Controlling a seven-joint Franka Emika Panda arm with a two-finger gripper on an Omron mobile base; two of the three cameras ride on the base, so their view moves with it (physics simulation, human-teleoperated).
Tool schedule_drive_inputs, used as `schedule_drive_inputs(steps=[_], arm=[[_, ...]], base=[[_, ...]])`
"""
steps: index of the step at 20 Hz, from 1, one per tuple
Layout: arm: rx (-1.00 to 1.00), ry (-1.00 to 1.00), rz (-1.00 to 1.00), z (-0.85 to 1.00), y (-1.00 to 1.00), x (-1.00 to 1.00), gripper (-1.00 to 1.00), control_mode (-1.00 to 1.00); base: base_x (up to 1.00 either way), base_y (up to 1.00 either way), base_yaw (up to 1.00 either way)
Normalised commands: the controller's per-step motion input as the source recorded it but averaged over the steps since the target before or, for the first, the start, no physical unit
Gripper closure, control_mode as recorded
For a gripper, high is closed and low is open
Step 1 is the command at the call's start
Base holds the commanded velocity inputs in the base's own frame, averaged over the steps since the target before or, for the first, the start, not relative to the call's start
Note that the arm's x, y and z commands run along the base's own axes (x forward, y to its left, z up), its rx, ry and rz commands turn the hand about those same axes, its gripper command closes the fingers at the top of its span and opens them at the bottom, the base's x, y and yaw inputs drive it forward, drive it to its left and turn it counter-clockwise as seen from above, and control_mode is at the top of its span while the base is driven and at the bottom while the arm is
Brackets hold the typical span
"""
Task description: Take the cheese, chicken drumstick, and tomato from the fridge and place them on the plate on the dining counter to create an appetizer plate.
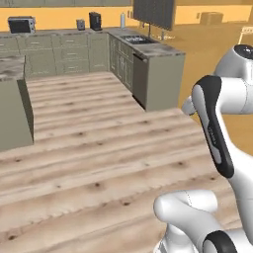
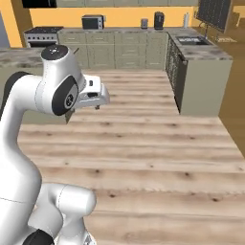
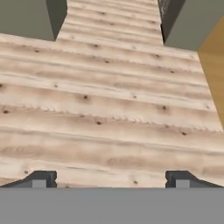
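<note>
Left base view: white arm (image 1: 217, 128) over plank floor (image 1: 89, 148); olive cabinets (image 1: 74, 52) behind. Right base view: tool (image 2: 98, 98) held above floor, nothing gripped. Hand view: fingertips (image 3: 41, 179) wide apart, bare planks below; task items unseen.

Open wooden floor (image 1: 99, 148) stretches ahead of the base, with nothing standing on it. To the left, the olive island (image 1: 12, 104) bounds the passage; to the right, the end of the cabinet run (image 1: 158, 81) with its marble surface projects into the room. The gap between them leads to the back-wall cabinets (image 2: 115, 48). Below the gripper (image 3: 112, 180), jaws spread wide, lies bare floor.
</note>
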Motion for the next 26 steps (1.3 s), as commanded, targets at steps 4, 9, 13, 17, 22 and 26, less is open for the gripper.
schedule_drive_inputs(steps=[4, 9, 13, 17, 22, 26], arm=[[0.00, 0.00, 0.00, 0.00, 0.00, 0.00, -1.00, 1.00], [0.00, 0.00, 0.00, 0.00, 0.00, 0.00, -1.00, 1.00], [0.00, 0.00, 0.00, 0.00, 0.00, 0.00, -1.00, 1.00], [0.00, 0.00, 0.00, 0.00, 0.00, 0.00, -1.00, 1.00], [0.00, 0.00, 0.00, 0.00, 0.00, 0.00, -1.00, 1.00], [0.00, 0.00, 0.00, 0.00, 0.00, 0.00, -1.00, 1.00]], base=[[1.00, -0.03, 0.10], [1.00, 0.00, 0.16], [1.00, 0.00, 0.09], [1.00, -0.04, 0.00], [1.00, -0.03, 0.00], [1.00, 0.00, 0.00]])
